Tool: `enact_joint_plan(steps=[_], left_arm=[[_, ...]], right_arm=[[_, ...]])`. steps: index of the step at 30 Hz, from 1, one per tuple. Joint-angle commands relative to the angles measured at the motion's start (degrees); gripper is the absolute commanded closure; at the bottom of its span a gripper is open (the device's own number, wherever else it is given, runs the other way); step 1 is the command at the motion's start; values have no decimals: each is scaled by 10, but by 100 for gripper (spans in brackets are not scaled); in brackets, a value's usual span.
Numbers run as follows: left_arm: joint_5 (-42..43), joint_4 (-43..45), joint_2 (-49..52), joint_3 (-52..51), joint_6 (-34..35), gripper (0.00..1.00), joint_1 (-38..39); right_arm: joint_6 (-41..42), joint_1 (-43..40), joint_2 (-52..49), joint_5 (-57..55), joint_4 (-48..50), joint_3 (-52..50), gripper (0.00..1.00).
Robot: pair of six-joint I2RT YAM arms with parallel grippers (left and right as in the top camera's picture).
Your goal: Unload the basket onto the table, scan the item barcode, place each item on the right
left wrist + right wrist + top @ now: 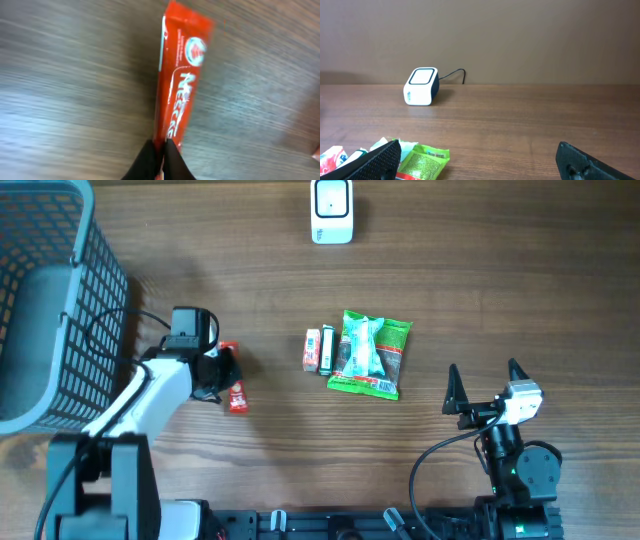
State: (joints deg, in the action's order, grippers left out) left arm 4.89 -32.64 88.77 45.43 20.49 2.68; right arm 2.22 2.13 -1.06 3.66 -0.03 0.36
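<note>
A red Nescafé stick sachet (180, 85) lies lengthwise on the wooden table, and my left gripper (161, 146) is shut on its middle. Overhead, the sachet (237, 397) shows at the left, partly hidden under the left gripper (225, 372). The white barcode scanner (332, 210) stands at the far edge, middle; the right wrist view shows the scanner (421, 86) with its cable. My right gripper (483, 368) rests open at the right front, nothing between its fingers. The right gripper (477, 145) faces the scanner.
A green snack packet (370, 355) and two small sachets (318, 350) lie together mid-table. A grey mesh basket (50, 300) stands at the far left, close to the left arm.
</note>
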Motion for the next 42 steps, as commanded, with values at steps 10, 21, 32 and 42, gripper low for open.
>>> enact_joint_plan(steps=[10,21,32,42], left_arm=[[-364,-75,-53,74,79,86,159],[-55,-78,-45,16,83,85,12],[-63,-30,-8,-24,85,76,12],[-86,-20,42,-24,85,76,12]], right_arm=[[-7,-3,1,7,2,-1,0],[-7,-3,1,7,2,-1,0],[-7,-3,2,7,2,-1,0],[-7,-3,1,7,2,-1,0]])
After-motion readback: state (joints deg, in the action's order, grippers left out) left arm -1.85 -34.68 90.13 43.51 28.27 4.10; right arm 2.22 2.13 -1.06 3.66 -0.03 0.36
